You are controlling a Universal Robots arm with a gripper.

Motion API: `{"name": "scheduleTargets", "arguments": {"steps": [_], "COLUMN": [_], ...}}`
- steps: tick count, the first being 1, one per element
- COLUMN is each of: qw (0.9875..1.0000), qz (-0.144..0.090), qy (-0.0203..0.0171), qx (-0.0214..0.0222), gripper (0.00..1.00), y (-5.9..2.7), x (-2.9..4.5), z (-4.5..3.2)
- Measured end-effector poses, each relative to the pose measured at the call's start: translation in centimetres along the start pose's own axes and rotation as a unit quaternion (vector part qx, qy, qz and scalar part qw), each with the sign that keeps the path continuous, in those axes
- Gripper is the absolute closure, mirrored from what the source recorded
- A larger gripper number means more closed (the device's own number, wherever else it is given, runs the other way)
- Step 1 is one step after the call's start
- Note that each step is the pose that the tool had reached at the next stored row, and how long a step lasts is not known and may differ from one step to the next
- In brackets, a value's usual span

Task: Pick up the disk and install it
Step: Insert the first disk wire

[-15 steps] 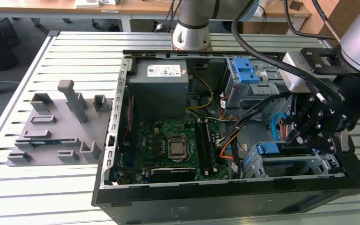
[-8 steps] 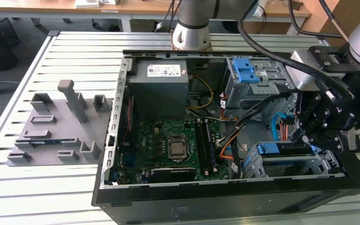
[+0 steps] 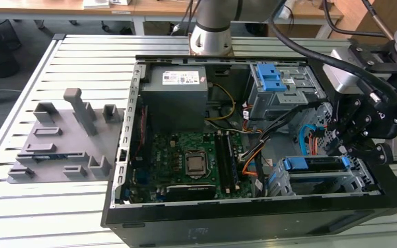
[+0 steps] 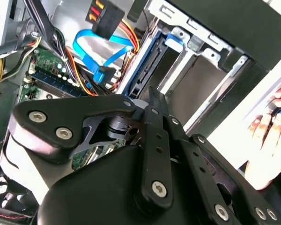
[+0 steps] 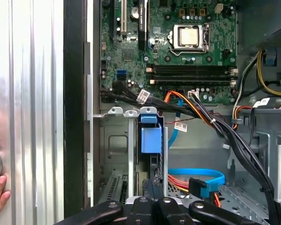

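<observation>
Blue plastic bracket rims grey disk (image 3: 316, 165), edge-on in sheet-metal cage (image 3: 326, 185), exterior view's lower right; gripper (image 4: 154, 98) pinched narrow, contact hidden.

Disk (image 3: 313, 164) bracket: smooth blue plastic

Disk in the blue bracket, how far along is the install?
Done: the silver-grey hard drive in its blue plastic bracket sits inside the grey metal cage. In hand: the black gripper hangs at its end. Left: I cannot tell whether it is fully seated.
</observation>
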State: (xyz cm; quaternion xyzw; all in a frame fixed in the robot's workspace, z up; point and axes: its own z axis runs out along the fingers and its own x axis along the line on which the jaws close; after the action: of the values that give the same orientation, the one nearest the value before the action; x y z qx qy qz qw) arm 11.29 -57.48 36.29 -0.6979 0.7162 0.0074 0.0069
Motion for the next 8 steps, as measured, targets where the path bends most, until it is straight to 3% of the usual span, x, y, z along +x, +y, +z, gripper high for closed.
{"name": "scheduleTargets", "arguments": {"steps": [8], "qw": [1.0], "qz": [0.0], "qy": [0.0001], "qx": [0.0], "gripper": [0.89], "y": [-1.26], "x": [-0.75], "z": [0.01]}}
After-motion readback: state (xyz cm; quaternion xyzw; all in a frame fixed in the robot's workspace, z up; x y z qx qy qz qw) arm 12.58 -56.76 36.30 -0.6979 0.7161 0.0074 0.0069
